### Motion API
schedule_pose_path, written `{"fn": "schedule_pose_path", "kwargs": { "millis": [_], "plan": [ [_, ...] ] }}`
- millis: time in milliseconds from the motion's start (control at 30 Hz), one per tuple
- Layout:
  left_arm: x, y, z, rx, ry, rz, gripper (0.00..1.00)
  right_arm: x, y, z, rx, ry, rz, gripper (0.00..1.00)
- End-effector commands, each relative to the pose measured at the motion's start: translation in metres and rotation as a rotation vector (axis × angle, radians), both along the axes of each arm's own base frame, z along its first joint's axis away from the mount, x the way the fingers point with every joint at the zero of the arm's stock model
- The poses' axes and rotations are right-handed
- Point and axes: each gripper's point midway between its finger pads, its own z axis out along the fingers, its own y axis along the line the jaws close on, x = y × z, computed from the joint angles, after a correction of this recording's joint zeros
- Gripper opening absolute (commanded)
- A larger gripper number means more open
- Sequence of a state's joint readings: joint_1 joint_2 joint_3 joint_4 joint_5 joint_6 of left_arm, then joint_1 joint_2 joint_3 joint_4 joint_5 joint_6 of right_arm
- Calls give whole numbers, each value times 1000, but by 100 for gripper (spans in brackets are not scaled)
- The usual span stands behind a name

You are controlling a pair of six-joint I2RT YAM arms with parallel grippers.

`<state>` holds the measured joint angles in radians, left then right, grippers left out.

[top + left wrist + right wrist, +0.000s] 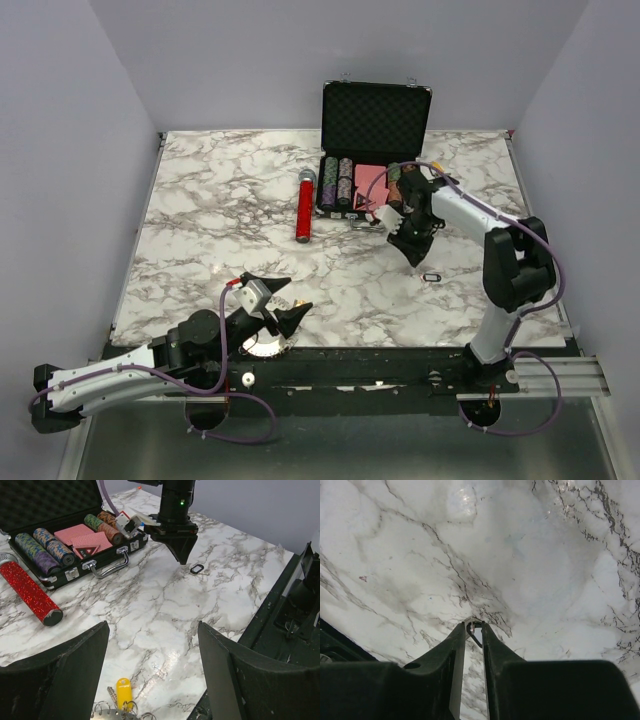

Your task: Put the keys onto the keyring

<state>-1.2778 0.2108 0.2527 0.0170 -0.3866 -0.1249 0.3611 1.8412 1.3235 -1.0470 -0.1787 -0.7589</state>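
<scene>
While the left claw (152, 628) hangs wide open and empty over the near edge of the worktop (200, 220), the keyring (264, 346) lies just beneath it, its yellow tag (123, 689) showing between the two fingers. The right claw (474, 628) is well apart from the ring, off the worktop in front of the case (375, 120). Its fingers stand only a narrow slit apart, with a thin bit of bright metal at the tips. Whether that bit is gripped, or even whether it is a key, I cannot tell. One key (197, 569) with a dark tag lies flat on the marble just beside that claw, touching nothing.

By my reading, the step in hand is fetching: a key has to be got into the right claw before anything can go on the ring.

If the metal at the tips is a key, the next move is to carry it across to the ring, and the left claw should come down and pin the ring steady. If not, the right claw must drop over the tagged key and pinch it by the edge, which is awkward with so flat a thing.
</scene>
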Motion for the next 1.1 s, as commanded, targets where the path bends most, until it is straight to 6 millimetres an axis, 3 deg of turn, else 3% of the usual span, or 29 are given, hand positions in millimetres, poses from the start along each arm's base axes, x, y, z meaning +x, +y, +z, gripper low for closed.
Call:
{"fn": "schedule_pose_path", "kwargs": {
  "millis": [0, 233, 467, 600, 1067],
  "plan": [
    [1, 5, 13, -39, 5, 19, 80, -1, 21, 28, 116, -37, -25, 28],
    [1, 10, 8, -76, 51, 35, 82, -16, 53, 64, 403, -47, -53, 31],
    [-1, 12, 1, -129, 147, 49, 88, -38, 70, 118, 744, -61, -21, 34],
    [-3, 11, -6, -131, 222, 52, 91, -48, 73, 138, 891, -82, -33, 37],
    [2, 14, -27, -1, 381, 156, 99, -65, 69, 151, 1095, -165, -88, 73]
  ]
}}
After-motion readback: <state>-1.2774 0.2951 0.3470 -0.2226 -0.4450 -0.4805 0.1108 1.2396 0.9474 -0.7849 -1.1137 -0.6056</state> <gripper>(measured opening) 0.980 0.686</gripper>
